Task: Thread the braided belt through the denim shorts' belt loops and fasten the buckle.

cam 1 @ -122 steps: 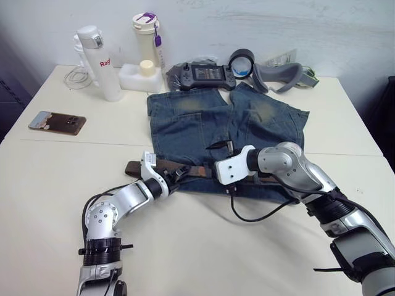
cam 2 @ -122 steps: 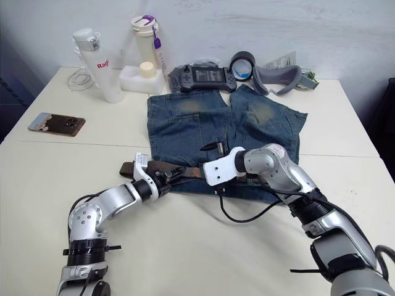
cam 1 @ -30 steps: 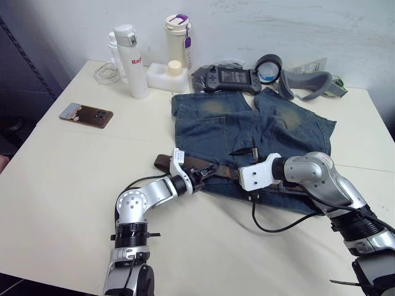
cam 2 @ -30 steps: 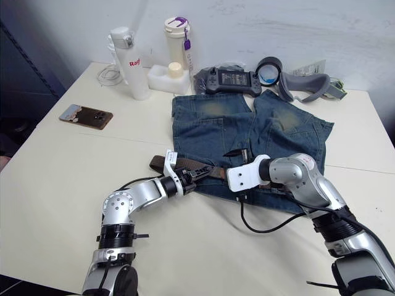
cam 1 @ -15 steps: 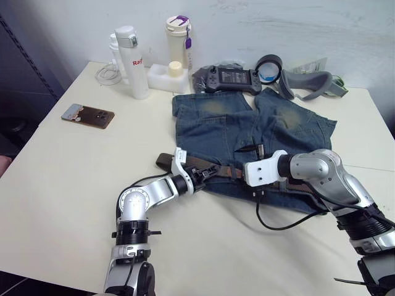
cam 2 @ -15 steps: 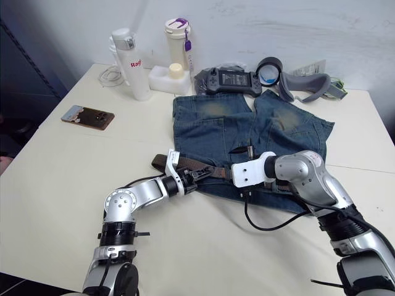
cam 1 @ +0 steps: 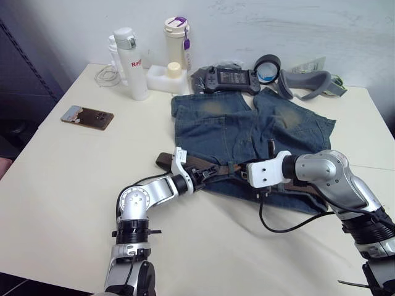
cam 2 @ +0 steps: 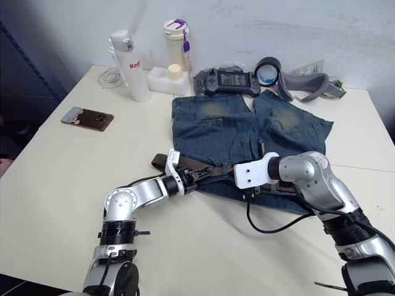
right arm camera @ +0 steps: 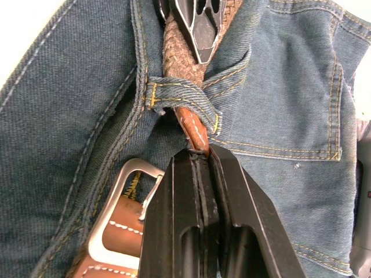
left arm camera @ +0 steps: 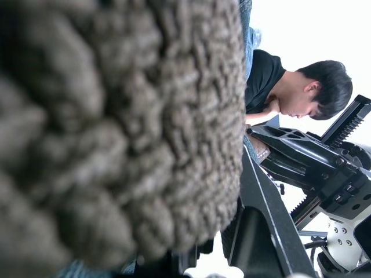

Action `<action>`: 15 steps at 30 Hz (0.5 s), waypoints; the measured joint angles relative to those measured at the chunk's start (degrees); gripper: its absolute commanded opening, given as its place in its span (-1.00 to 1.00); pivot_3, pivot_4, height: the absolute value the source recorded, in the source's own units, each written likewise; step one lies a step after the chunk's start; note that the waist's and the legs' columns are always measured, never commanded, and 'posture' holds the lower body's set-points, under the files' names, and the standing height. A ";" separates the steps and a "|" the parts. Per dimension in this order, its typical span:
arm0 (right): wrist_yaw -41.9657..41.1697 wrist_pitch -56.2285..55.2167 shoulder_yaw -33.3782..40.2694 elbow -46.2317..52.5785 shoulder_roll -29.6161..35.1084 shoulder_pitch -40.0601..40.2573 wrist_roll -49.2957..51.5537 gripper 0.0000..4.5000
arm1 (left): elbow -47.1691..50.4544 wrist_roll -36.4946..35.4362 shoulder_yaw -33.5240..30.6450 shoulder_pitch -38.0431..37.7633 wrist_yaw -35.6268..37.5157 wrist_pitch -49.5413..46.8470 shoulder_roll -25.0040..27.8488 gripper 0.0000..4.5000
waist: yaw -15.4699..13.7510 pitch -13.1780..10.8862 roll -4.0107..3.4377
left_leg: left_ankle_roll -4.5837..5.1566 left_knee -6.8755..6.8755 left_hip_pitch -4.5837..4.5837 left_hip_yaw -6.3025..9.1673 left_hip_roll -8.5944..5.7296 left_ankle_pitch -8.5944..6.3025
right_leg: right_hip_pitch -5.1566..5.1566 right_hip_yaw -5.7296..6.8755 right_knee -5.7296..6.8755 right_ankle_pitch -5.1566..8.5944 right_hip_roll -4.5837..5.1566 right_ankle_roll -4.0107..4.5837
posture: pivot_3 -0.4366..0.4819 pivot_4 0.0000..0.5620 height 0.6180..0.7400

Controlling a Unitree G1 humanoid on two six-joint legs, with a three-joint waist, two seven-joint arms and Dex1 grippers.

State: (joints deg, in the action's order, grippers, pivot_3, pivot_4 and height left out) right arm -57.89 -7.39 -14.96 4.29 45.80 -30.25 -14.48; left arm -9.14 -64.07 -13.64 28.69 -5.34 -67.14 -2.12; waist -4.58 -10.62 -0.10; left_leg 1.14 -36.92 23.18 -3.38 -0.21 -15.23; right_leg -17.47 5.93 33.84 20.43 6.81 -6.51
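Denim shorts (cam 1: 247, 132) lie flat on the cream table (cam 1: 68, 179), waistband toward the robot, legs pointing to the far edge. Blue cloth, faded yellowish-tan patches high on each leg, tan stitching on the pockets.

Braided belt (cam 2: 185, 165) runs along the waistband. Its dark brown woven strap starts just off the shorts' left edge and crosses onto the denim. In the right wrist view the weave (right arm camera: 179, 55) passes under one belt loop (right arm camera: 179, 92), and the smooth tan tip (right arm camera: 194, 130) comes out on the near side. The loop is pulled slightly askew around the strap.

Buckle (right arm camera: 124, 217): silver rectangular frame on a tan leather end with white stitching, lying on the denim just beside the right gripper's fingers, apart from the tip.

Right gripper (right arm camera: 201, 155): fingers pressed together, pinching the tan tip just past the loop. Seen from the head, it sits over the middle of the waistband (cam 1: 245, 174).

Left gripper (cam 2: 200, 173): on the strap left of the loop; its finger (right arm camera: 200, 26) lies along the weave just beyond the loop. Left wrist view shows the braid (left arm camera: 116, 127) pressed close. The fingers are nearly closed.

Far edge of the table: white bottle (cam 1: 131, 61), cream tumbler (cam 1: 176, 38), game controller (cam 1: 225, 79), roll of tape (cam 1: 267, 65), grey padded band (cam 1: 305, 83). A phone (cam 1: 87, 117) lies to the left.
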 measured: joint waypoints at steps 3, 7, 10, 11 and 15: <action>0.00 -0.02 0.00 0.00 -0.01 0.00 0.00 -1.00 | 0.14 1.14 0.48 0.06 1.02 -0.10 0.39 -0.61 | 0.02 0.02 -0.03 | 0.00 0.00 0.00 0.00 0.00 0.00 | 0.00 0.00 0.00 0.00 0.00 0.00 | -0.05 -0.47 0.86; 0.34 -0.64 -0.03 -0.12 -0.10 -0.02 0.21 -1.00 | 5.66 2.01 2.54 -1.45 3.41 -3.72 4.62 0.01 | 0.84 -0.06 0.08 | 0.00 0.34 0.05 -0.05 0.01 0.01 | -0.14 -0.05 -0.18 0.01 -0.07 0.01 | -0.05 -0.47 0.86; 0.70 -1.68 0.06 -0.53 0.03 -0.13 0.63 -1.00 | 11.21 -0.08 2.43 -2.61 4.47 -8.40 9.01 0.56 | 1.71 -0.08 0.10 | 0.19 0.83 0.02 -0.03 0.04 0.20 | -0.15 0.00 -0.27 0.06 -0.19 0.10 | -0.05 -0.47 0.86; 0.72 -2.19 0.31 -1.21 0.51 -0.17 1.15 -1.00 | 13.36 -1.27 2.04 -2.99 4.96 -10.32 10.93 0.75 | 2.08 -0.08 0.09 | 0.57 0.89 0.02 -0.05 0.07 0.50 | -0.17 0.00 -0.28 0.12 -0.24 0.20 | -0.05 -0.47 0.86; 0.13 -3.30 2.79 -3.78 2.98 -0.25 3.67 -1.00 | 18.65 -5.29 -0.25 -4.59 6.01 -15.89 17.36 0.97 | 3.28 -0.21 0.07 | 0.64 1.04 -0.03 0.01 0.23 0.54 | -0.19 0.11 -0.23 0.38 -0.36 0.46 | -0.05 -0.47 0.86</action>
State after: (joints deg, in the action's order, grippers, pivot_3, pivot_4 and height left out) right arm -57.76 -10.69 -12.17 0.50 48.78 -30.50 -10.81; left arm 9.51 -69.36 -13.89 24.10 0.67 -83.03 15.24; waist -1.30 -10.83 -0.03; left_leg 1.78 -35.89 23.15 -3.37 0.02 -14.69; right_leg -17.66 6.04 33.62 20.82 6.45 -6.05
